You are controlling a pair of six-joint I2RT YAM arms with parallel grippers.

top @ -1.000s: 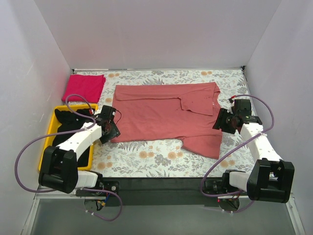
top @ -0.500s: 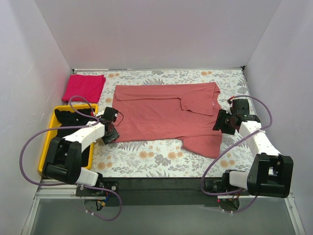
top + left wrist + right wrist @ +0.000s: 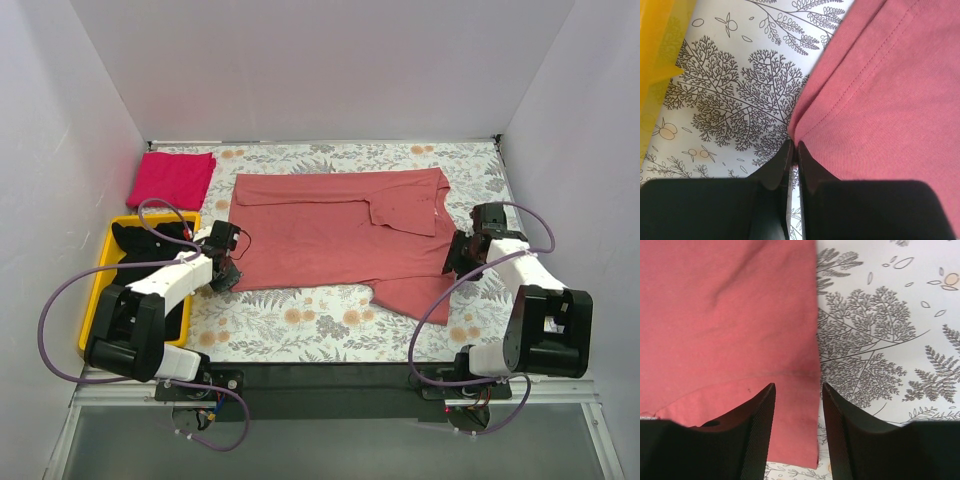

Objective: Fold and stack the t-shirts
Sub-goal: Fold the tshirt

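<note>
The salmon-red t-shirt (image 3: 340,235) lies flat across the middle of the bench (image 3: 330,325), hem to my left and collar to my right. One sleeve spills toward the near edge.

My left fingers (image 3: 775,172) are pressed together at the near-left hem corner and appear to pinch its stitched edge. My right fingers (image 3: 757,415) are spread, straddling the shirt's right-hand edge with the cloth between them and nothing gripped yet.

I judge the step to be taking both ends of the near side for a lengthwise fold. To do it well, I want the right fingers low enough to catch the cloth and not the patterned covering beneath. They should bite a little inside the edge before they shut. The left pinch looks shallow, so I'd lift gently and level on both sides, because a snatch could slip the hem free.

As for room, the yellow bin (image 3: 100,275) holding the black t-shirts (image 3: 145,255) sits just beside my left arm, so that elbow has little to spare. The right side wall (image 3: 570,150) is near my right arm. The folded magenta t-shirt (image 3: 172,178) is in the far-left corner, apart from the fold's path. Bare bench shows beyond the shirt's far edge.
</note>
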